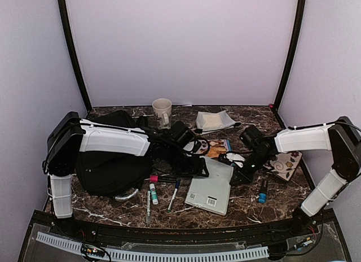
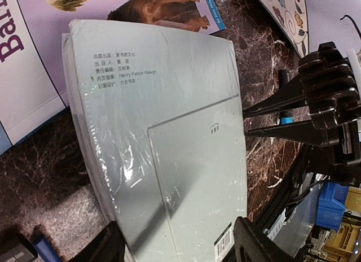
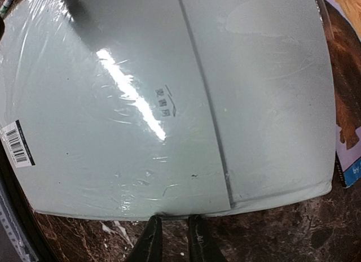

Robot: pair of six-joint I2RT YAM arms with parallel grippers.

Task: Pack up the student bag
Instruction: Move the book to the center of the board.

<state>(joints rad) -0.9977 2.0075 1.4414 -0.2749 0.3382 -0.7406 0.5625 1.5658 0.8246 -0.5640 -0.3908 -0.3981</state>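
Book [image 1: 211,188] lies flat, shrink-wrapped. I see left gripper [image 2: 180,248] spread wide astride it, empty; right gripper [image 3: 172,236] narrowly parted at its edge, gripping nothing.

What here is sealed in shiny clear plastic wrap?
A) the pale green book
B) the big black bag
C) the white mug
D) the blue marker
A: the pale green book lying flat on the table has wrinkled film with bright glare streaks across its cover, plain in both wrist views.
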